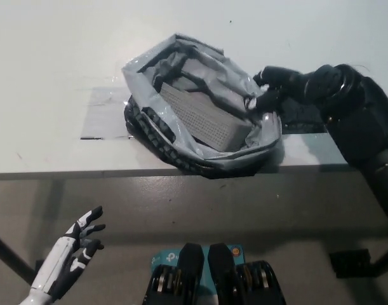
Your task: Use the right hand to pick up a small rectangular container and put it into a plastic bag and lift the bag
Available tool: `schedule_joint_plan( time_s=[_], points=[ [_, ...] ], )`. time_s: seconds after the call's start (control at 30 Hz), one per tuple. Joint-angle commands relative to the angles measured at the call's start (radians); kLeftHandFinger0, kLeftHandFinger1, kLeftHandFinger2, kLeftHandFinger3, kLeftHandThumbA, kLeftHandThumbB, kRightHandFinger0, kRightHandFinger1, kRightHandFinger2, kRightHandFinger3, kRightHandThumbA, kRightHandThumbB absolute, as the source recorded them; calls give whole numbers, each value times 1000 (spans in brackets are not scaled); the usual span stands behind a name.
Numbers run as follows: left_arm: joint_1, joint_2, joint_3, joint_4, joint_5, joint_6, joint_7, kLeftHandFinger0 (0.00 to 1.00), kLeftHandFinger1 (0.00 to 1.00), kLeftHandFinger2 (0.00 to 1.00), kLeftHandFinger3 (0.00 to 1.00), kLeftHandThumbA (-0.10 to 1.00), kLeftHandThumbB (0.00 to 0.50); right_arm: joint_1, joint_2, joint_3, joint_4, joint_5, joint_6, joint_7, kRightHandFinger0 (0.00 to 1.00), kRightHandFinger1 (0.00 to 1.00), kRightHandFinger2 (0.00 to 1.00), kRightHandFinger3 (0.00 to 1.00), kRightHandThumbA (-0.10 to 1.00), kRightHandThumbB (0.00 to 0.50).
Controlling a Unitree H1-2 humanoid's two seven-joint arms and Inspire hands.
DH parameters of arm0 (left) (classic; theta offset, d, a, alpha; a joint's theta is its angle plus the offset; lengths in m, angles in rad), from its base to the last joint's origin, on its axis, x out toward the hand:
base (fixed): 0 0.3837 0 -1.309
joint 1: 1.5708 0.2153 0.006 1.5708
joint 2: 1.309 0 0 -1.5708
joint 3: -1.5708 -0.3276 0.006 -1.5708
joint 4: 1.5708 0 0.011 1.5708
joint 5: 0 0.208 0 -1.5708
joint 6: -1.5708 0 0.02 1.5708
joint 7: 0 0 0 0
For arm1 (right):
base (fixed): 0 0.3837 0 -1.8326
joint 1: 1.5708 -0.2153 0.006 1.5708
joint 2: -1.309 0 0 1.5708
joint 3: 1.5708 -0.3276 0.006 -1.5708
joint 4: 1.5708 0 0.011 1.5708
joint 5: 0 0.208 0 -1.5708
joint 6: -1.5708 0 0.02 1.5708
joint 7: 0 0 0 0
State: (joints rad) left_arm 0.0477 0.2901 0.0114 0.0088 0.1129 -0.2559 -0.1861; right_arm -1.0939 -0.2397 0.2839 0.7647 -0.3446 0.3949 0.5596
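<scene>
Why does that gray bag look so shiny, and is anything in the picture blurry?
Head view: the plastic bag has crinkled glossy folds catching overhead light as pale glare; the black right hand at its rim is slightly soft, its fingers hard to separate; the white left hand lower left stays fairly sharp.

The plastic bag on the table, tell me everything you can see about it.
The bag is crumpled grey glossy plastic with a black outside bearing light lettering. It lies on the white table near the front edge, mouth open upward. A grey rectangular container with a finely textured face lies tilted inside it. The black right hand is at the bag's right rim, apparently pinching it. The bag's underside seems to rest on the table.
</scene>
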Motion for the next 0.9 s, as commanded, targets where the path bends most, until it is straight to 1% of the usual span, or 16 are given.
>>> schedule_joint_plan(
  time_s=[0.0, 0.03, 0.07, 0.13, 0.17, 0.2, 0.27, 0.33, 0.37, 0.47, 0.53, 0.6, 0.67, 0.73, 0.77, 0.87],
  points=[
    [-12, 10, 10, -13, 1, -16, 18, 678, 882, 1000, 938, 904, 308, -150, 29, -127, -65, 131, 72, -13, 116, 532, 810, 571, 305, 205],
    [-12, 9, 10, -13, 0, -15, 18, 678, 882, 1000, 938, 904, 308, -161, 35, -144, -66, 145, 74, -8, 116, 532, 810, 571, 305, 205],
    [-14, 9, 10, -12, 4, -18, 20, 678, 880, 1000, 939, 905, 301, -185, 53, -186, -72, 169, 75, -11, 98, 521, 799, 572, 238, 193],
    [-14, 7, 10, -11, 4, -18, 22, 675, 878, 1000, 935, 906, 306, -226, 74, -229, -77, 201, 75, 8, 12, 470, 782, 596, 207, 151],
    [-15, 6, 10, -11, 4, -19, 23, 675, 878, 1000, 934, 905, 307, -253, 89, -258, -88, 222, 75, 18, 7, 471, 795, 634, 200, 127],
    [-15, 6, 10, -10, 4, -19, 23, 675, 879, 1000, 932, 904, 307, -259, 93, -268, -90, 224, 75, 21, 12, 483, 820, 663, 192, 121],
    [-17, 3, 10, 1, 13, -35, 30, 662, 866, 1000, 922, 908, 307, -308, 118, -301, -92, 242, 75, 28, 56, 521, 838, 642, 248, 122],
    [-15, 3, 11, -3, 14, -21, 30, 678, 878, 1000, 924, 900, 322, -360, 146, -337, -59, 291, 75, 15, 26, 462, 743, 553, 177, 133],
    [-13, 4, 12, -4, 14, -14, 30, 681, 880, 1000, 923, 897, 324, -398, 165, -359, -32, 326, 75, 11, 31, 445, 714, 556, 176, 156],
    [-11, 2, 12, -3, 12, -17, 30, 679, 877, 1000, 922, 879, 306, -452, 190, -394, 10, 373, 75, -9, 1, 377, 681, 570, 183, 142],
    [-9, 3, 10, -2, 19, -28, 31, 678, 873, 1000, 927, 885, 295, -491, 205, -418, 42, 411, 75, -26, 0, 347, 686, 622, 234, 125],
    [-8, 2, 9, -2, 19, -27, 31, 674, 865, 1000, 924, 881, 290, -526, 216, -451, 87, 469, 75, -52, 0, 318, 668, 644, 242, 118],
    [-8, 3, 9, -1, 20, -26, 32, 664, 853, 1000, 921, 882, 294, -576, 230, -505, 163, 540, 75, -116, 0, 221, 590, 693, 192, 158],
    [-6, 3, 10, -2, 20, -27, 32, 656, 844, 1000, 919, 882, 290, -613, 245, -563, 207, 604, 75, -186, 0, 185, 592, 783, 151, 144],
    [-5, 3, 10, -4, 21, -27, 32, 652, 841, 1000, 918, 889, 295, -635, 254, -605, 229, 652, 75, -230, 0, 180, 606, 827, 144, 126],
    [-6, 3, 9, -6, 21, -17, 30, 657, 845, 1000, 922, 895, 305, -662, 266, -678, 238, 716, 75, -291, 0, 212, 641, 861, 178, 120]
  ],
)
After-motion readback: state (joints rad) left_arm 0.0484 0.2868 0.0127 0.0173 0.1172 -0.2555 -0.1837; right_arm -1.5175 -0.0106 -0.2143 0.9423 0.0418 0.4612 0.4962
